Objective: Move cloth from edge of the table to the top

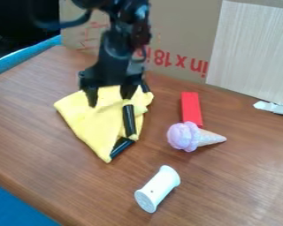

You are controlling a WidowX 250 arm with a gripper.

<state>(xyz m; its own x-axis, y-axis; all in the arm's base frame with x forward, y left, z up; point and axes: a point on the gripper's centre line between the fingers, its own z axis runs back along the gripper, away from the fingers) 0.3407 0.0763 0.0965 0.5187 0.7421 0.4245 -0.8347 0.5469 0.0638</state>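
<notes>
On the left of the table (227, 194), toward the back, lies the cloth (93, 126): yellow, creased, folded to a rough triangle, one point toward the camera. Counted: one cloth, two black pieces at its right side, upper (129, 120) and lower (121, 148), one red block (191, 108), one ice cream cone (191, 137) with a lilac top, one white spool (157, 189). Gripper (110, 100): released, its two fingers spread wide over the cloth's back part; whether the tips touch the fabric cannot be determined.

tabletop (238, 185) evenly lit | shadows soft | upper-left corner dark
</notes>
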